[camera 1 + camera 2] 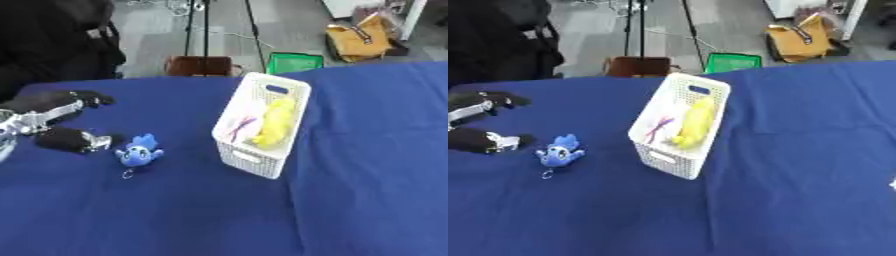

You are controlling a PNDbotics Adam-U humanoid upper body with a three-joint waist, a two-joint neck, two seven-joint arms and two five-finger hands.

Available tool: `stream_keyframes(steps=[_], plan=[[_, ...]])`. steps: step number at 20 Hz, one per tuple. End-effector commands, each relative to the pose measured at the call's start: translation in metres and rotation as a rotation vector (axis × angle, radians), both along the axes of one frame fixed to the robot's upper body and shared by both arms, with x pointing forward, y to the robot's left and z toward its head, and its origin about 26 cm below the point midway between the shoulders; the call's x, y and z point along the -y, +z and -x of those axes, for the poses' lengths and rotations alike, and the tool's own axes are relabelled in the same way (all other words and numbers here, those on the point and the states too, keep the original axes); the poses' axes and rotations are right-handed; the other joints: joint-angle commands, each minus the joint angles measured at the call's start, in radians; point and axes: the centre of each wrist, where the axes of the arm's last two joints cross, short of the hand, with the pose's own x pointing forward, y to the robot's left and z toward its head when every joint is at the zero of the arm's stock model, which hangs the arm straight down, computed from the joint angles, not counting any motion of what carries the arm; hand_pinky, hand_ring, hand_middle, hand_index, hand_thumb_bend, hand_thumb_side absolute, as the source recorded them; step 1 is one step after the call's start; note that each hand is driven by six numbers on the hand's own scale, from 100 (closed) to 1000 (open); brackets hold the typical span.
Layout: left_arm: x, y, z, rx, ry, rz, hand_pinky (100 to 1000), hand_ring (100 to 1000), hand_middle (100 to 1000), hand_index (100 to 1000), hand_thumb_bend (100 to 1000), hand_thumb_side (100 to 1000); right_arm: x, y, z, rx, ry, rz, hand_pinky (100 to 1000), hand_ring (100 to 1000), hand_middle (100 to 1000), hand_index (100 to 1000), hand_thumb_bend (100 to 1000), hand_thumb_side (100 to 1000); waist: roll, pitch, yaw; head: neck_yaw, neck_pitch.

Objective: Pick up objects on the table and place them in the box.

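Observation:
A small blue plush toy with a key ring lies on the blue table, left of centre. My left hand hovers just left of it, fingers spread and relaxed, holding nothing. The thumb side lies a short way from the toy without touching it. A white perforated box stands in the middle of the table. Inside it lie a yellow object and a thin pink and purple item. My right hand appears in neither view.
The blue tablecloth spreads wide to the right and front of the box. Beyond the far edge are a brown stool, a green crate, a yellow bag and tripod legs. A dark-clothed person stands at the far left.

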Motion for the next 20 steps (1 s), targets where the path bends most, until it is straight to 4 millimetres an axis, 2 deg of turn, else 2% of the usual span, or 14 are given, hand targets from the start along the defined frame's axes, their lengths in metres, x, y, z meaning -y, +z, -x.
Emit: stream_keyframes(steps=[1,2,7,8,10,15,20], plan=[[-0.003,0.008,-0.002,-0.008,0.004,-0.028,833,917,910,1000,453,689,0.0,0.006,0.003,0.033,0.014,0.004,769,753,695,791,100,880,-0.001,-0.015,-0.001,0.003,-0.008],[-0.003,0.007,-0.003,-0.016,0.0,-0.033,833,917,912,1000,464,653,0.0,0.006,0.003,0.033,0.015,0.003,769,753,695,791,100,879,-0.001,-0.014,-0.001,0.002,-0.009],[-0.002,0.003,-0.005,-0.043,-0.019,-0.05,838,922,922,1000,509,634,-0.001,0.006,0.003,0.031,0.017,0.0,768,753,694,789,100,875,0.0,-0.011,-0.002,0.003,-0.009],[-0.002,0.003,-0.005,-0.049,-0.024,-0.051,837,924,926,1000,589,629,-0.001,0.006,0.003,0.031,0.018,0.0,768,753,693,788,100,873,-0.001,-0.011,-0.002,0.003,-0.01],[-0.001,0.001,-0.005,-0.057,-0.035,-0.052,830,918,919,1000,609,619,-0.001,0.006,0.003,0.031,0.019,-0.001,768,753,693,787,100,872,-0.001,-0.01,-0.003,0.003,-0.012],[0.003,-0.003,-0.009,-0.038,-0.042,-0.054,817,908,906,991,615,607,-0.002,0.006,0.003,0.03,0.025,-0.004,768,753,692,786,100,871,-0.003,-0.009,-0.005,0.004,-0.017],[0.007,-0.009,-0.014,-0.028,-0.038,-0.046,808,901,897,984,581,632,-0.002,0.005,0.003,0.027,0.029,-0.005,768,753,691,784,100,869,-0.004,-0.008,-0.007,0.007,-0.018]])
